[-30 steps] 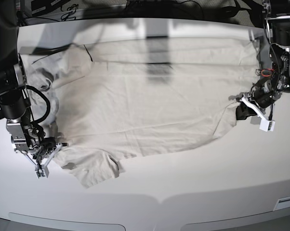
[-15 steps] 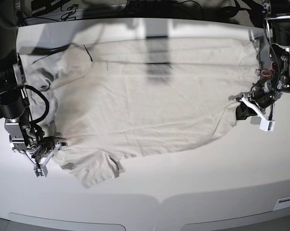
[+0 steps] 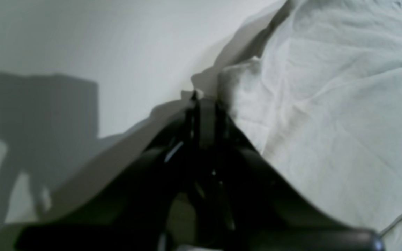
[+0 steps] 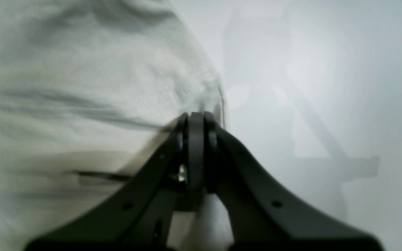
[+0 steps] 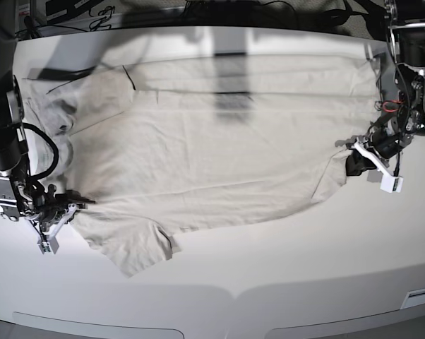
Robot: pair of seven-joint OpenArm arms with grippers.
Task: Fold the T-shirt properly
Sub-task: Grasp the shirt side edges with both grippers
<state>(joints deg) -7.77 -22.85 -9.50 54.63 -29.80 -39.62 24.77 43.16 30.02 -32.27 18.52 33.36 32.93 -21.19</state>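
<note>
We see the T-shirt [image 5: 212,141] spread flat, unfolded, on the table [image 5: 304,282]. Left gripper [image 5: 348,166] and right gripper [image 5: 77,203] each pinch its edge; every fold remains to be made.

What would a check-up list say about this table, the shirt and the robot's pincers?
Surface: white table, bare in front of the shirt.
Job's things: the T-shirt lies spread flat, lightly wrinkled, not yet folded; one sleeve points toward the front edge.
Clutter: nothing seen.
Grippers: left pincer is shut on the shirt's edge at the base view's right; right pincer is shut on the shirt's edge at that view's left.
Cables: black cable loop on the right arm; red wire on the left arm.
Surroundings: dark equipment and cords behind the table; small label at the front corner.
</note>
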